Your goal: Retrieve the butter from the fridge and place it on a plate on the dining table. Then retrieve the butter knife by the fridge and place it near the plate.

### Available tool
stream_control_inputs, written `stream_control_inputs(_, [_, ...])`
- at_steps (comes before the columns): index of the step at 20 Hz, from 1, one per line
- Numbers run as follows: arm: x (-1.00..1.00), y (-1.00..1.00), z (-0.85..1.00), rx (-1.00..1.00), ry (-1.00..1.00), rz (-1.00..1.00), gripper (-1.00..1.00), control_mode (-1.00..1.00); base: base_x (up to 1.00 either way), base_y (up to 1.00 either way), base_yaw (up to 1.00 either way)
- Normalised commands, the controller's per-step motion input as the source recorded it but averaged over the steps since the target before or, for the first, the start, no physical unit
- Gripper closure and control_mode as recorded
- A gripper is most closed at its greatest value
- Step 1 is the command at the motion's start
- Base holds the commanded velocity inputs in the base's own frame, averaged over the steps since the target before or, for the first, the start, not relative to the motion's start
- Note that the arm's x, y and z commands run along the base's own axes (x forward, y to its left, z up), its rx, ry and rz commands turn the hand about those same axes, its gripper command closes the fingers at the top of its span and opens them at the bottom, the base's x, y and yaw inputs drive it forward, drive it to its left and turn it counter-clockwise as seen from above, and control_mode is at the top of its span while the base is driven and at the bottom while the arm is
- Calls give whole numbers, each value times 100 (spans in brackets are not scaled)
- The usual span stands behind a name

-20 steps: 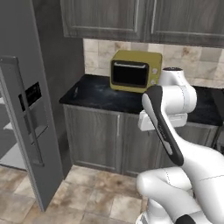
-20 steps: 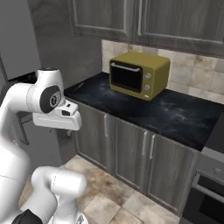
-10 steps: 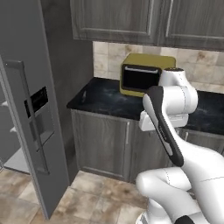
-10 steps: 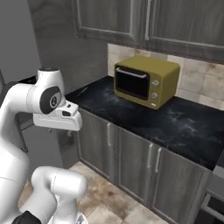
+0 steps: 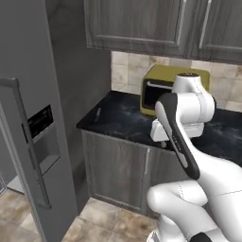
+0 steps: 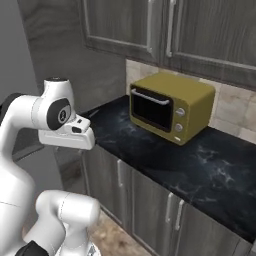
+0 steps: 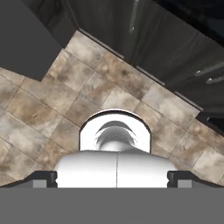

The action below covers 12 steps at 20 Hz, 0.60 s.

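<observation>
Counter (image 6: 200,165) — glossy black marble; cabinets (image 5: 118,170) — grey wood grain; fridge (image 5: 28,142) — matt grey; floor (image 7: 52,109) — mottled stone tile.

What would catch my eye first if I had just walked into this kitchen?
Probably the boxy olive-yellow toaster oven, the one bright thing in the room, standing on the glossy black marble counter against the tiled wall. In front of it the big white robot arm with dark joints rises and folds over. To the left stands the tall grey fridge, with a small black display panel on its door.
</observation>
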Motion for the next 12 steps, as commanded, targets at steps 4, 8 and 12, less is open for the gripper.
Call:
stream_control_inputs(4, [0,0,0,0,0,0,-100,100,75,0,25])
stream_control_inputs(8, [0,0,0,0,0,0,-100,100,70,1,24])
stream_control_inputs(12, [0,0,0,0,0,0,-100,100,55,20,12])
